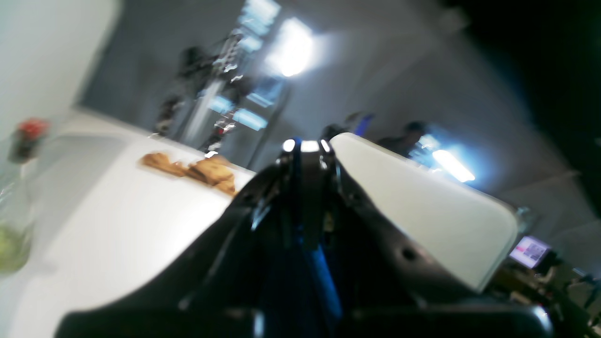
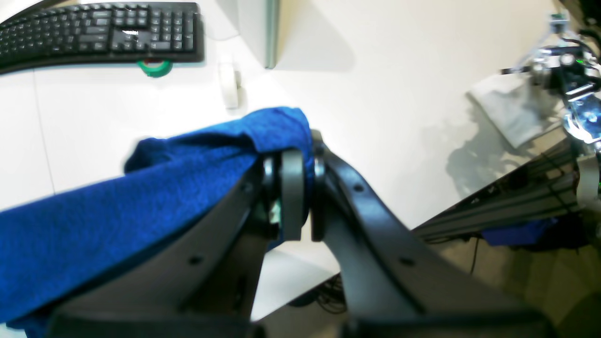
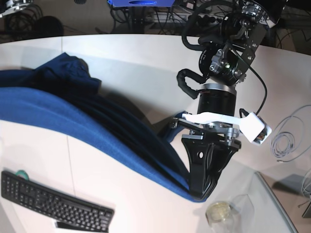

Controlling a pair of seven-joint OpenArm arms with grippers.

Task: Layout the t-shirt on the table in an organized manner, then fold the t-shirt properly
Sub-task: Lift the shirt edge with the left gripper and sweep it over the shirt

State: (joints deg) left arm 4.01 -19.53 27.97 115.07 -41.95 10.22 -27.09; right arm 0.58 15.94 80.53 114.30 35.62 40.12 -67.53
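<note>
You have one shirt (image 3: 73, 121) and two claws, each clenched on an edge of it. The left claw (image 3: 199, 194) pins a corner at lower right of the base view; the right claw (image 2: 298, 188) grips another edge, likely to stretch the cloth flat. The shirt hangs taut across the left of the bench (image 3: 146, 58). One keyboard (image 3: 53, 201) lies lower left.

T-shirt (image 3: 97, 131) across the table (image 3: 141, 68), keyboard (image 3: 53, 204) near its front edge.
</note>
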